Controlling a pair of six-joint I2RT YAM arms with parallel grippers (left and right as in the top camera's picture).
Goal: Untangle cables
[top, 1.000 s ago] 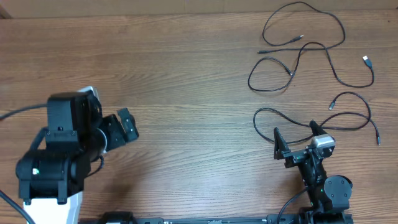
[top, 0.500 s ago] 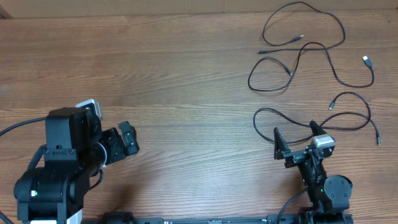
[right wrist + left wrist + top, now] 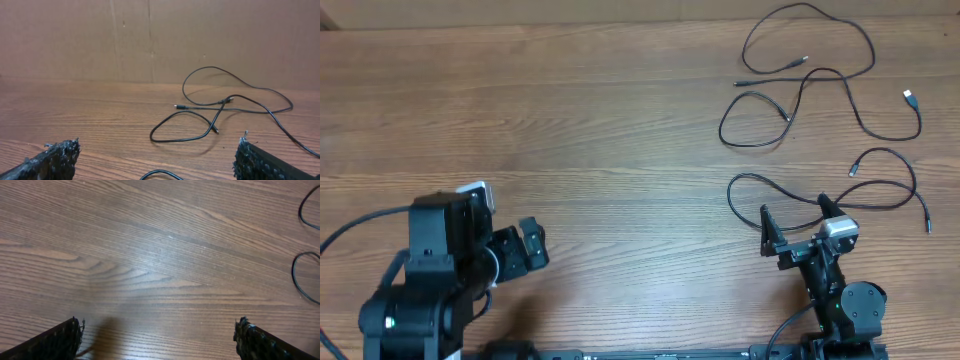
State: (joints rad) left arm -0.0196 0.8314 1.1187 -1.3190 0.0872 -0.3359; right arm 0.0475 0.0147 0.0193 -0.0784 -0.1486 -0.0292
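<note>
Three thin black cables lie, the far and middle ones crossing, as loose loops at the table's right in the overhead view: a wide far loop (image 3: 872,52), a middle one (image 3: 722,128) ending in a silvery plug (image 3: 909,97), and a near one (image 3: 730,188). My right gripper (image 3: 795,212) is open and empty just in front of the near cable. In its wrist view (image 3: 157,155) the near cable's curve (image 3: 159,173) lies between the fingers, with the other loops (image 3: 172,141) beyond. My left gripper (image 3: 527,246) is open and empty at the near left, far from the cables; it also shows in the left wrist view (image 3: 159,336).
Bare wooden tabletop (image 3: 620,120) stretches across the left and middle. Cable arcs (image 3: 294,275) show at the left wrist view's right edge. A brown cardboard wall (image 3: 150,35) stands behind the table. Thick black arm wires run off the near left edge.
My left arm has drawn back toward the near edge and slightly right, its gripper still open. The right arm and the cables have not moved.
</note>
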